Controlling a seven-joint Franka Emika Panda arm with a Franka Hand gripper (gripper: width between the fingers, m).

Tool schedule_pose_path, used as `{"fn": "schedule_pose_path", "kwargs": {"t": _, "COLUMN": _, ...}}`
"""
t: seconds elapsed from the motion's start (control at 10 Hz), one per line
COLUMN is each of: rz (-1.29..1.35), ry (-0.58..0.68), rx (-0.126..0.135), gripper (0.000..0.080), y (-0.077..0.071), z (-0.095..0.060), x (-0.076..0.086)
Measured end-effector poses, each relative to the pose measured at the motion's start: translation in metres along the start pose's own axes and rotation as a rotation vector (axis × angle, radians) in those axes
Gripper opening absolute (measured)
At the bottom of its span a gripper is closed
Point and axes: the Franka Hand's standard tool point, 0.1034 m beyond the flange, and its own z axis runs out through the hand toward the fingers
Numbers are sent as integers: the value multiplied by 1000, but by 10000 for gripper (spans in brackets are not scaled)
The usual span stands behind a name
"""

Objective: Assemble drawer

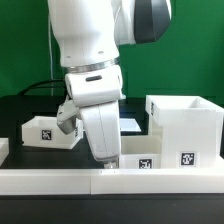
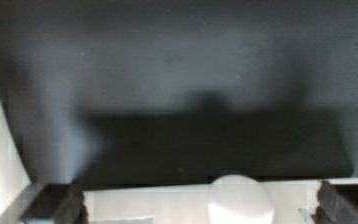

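Note:
The large white cube housing [image 1: 185, 125] stands at the exterior view's right, with a tag on its front. One small white tray [image 1: 45, 132] lies at the exterior view's left. The second tray [image 1: 140, 158] lies just left of the housing, against the rail. My gripper [image 1: 104, 158] is low at this tray's left end. In the wrist view my gripper [image 2: 197, 205] is open. Its dark fingers [image 2: 51, 205] stand wide on either side of a white tray surface [image 2: 158, 205] with a rounded knob [image 2: 238, 195]. I cannot tell whether the fingers touch it.
A long low white rail [image 1: 60, 181] runs along the front of the black table [image 2: 194, 90]. The arm's body hides the middle of the table in the exterior view. A black cable hangs at the back left before a green wall.

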Motion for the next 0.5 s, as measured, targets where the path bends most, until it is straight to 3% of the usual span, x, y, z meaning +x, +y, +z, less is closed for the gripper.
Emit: {"fn": "schedule_pose_path", "kwargs": {"t": 0.5, "rz": -8, "ry": 1, "rx": -5, "gripper": 649, "y": 5, "z": 2, "x": 36}}
